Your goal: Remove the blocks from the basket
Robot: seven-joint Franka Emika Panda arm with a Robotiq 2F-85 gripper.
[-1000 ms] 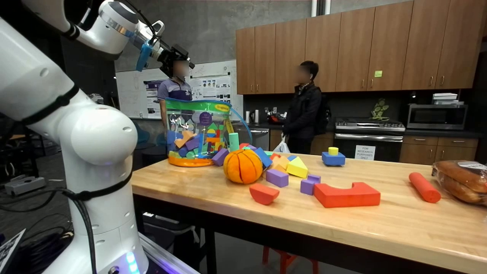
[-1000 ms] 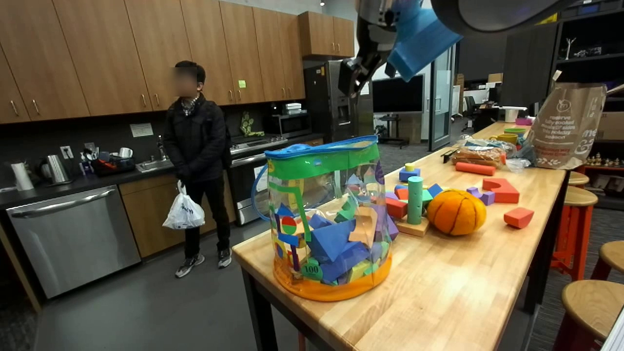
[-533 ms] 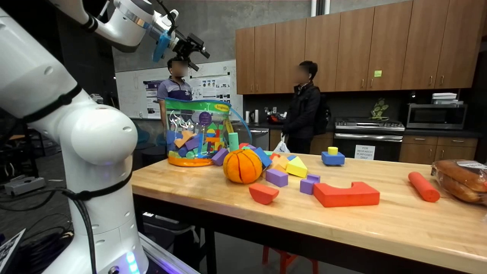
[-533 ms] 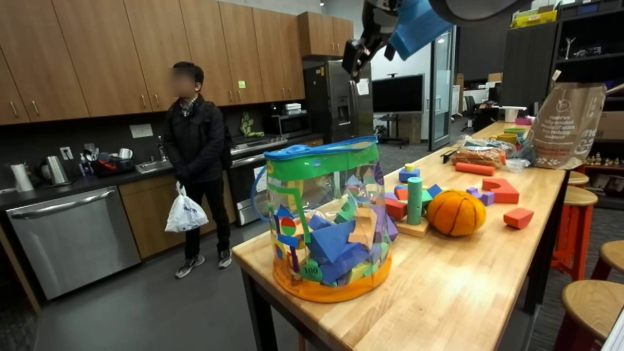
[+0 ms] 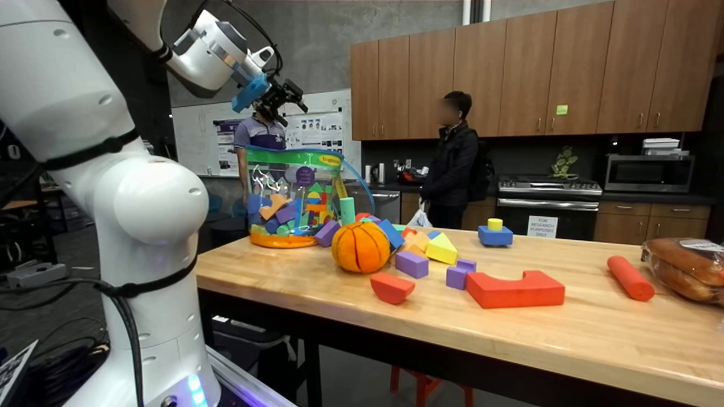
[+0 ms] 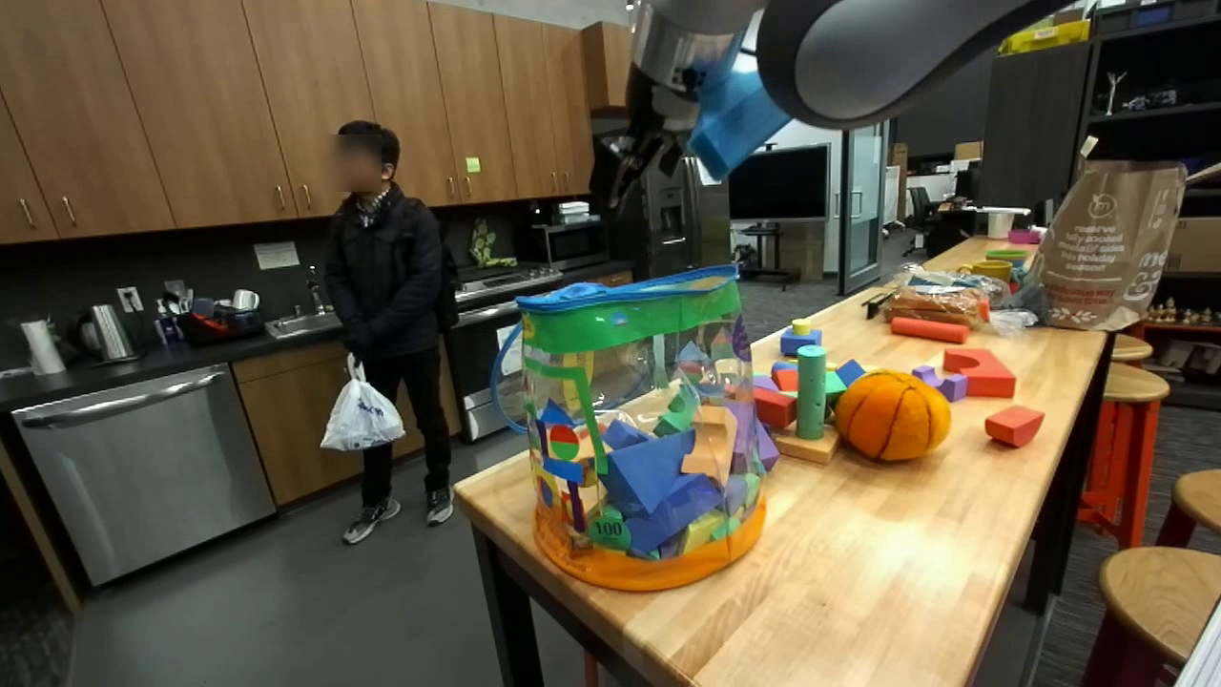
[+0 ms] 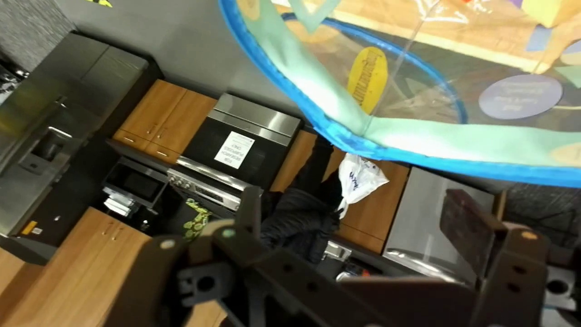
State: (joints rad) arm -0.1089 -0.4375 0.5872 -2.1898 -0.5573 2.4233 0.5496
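Wrist view: the jaws stand wide apart across the lower frame, gripping nothing; the basket fills the upper right, its blue-edged band curving around clear plastic walls. In an exterior view it stands upright at lower centre on the wood-grained table, a blue triangular block and a notched tan block piled inside with others. Right of it, a green cylindrical block stands on end near a fuzzy orange ball with dark seams. In an exterior view a red block with a scooped-out curve lies right of centre. In both exterior views the jaws hang higher than the basket's rim.
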